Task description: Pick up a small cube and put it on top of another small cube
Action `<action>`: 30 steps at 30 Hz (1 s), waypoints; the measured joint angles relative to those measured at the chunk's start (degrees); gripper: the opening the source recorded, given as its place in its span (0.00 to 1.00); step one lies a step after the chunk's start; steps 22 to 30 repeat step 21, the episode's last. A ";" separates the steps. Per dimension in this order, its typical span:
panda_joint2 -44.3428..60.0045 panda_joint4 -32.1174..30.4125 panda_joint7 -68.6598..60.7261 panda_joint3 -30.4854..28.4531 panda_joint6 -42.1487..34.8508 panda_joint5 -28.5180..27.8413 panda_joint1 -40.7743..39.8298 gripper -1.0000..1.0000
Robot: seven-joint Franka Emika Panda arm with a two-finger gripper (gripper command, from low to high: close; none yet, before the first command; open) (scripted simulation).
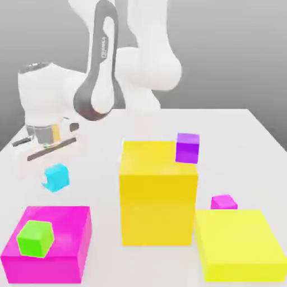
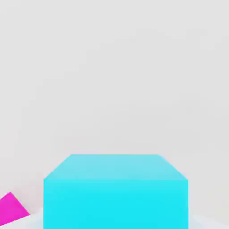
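Cyan, the small cube (image 1: pixel 56 177) is hanging at the exterior view's left, turning an edge towards the camera (its sides looking equal), the gripper's (image 1: pixel 55 177) narrowed fingers gripping it; rightward, a yellow block (image 1: pixel 238 235) is partly hiding a magenta cube (image 1: pixel 224 202).

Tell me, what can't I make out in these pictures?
- Small magenta cube, exterior view: lower part hidden by the flat yellow block.
- Robot arm, exterior view: upper part cut off by the top edge.
- Cyan cube, hand view: lower part cut off by the picture's edge.
- Magenta patch, hand view: cut off too, so which thing is unclear.
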 joint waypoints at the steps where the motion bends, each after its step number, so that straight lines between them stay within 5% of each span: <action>1: 0.39 2.01 -2.50 0.35 -1.62 0.19 1.11 0.00; 13: 5.50 26.02 -27.87 4.20 -20.69 -4.67 9.72 0.00; 17: 11.70 26.38 -29.12 4.22 -14.91 -6.38 10.30 0.00; 18: 12.75 26.14 -29.06 4.15 -13.63 -6.59 10.35 1.00; 30: 12.75 26.14 -29.06 4.15 -13.63 -6.59 10.35 1.00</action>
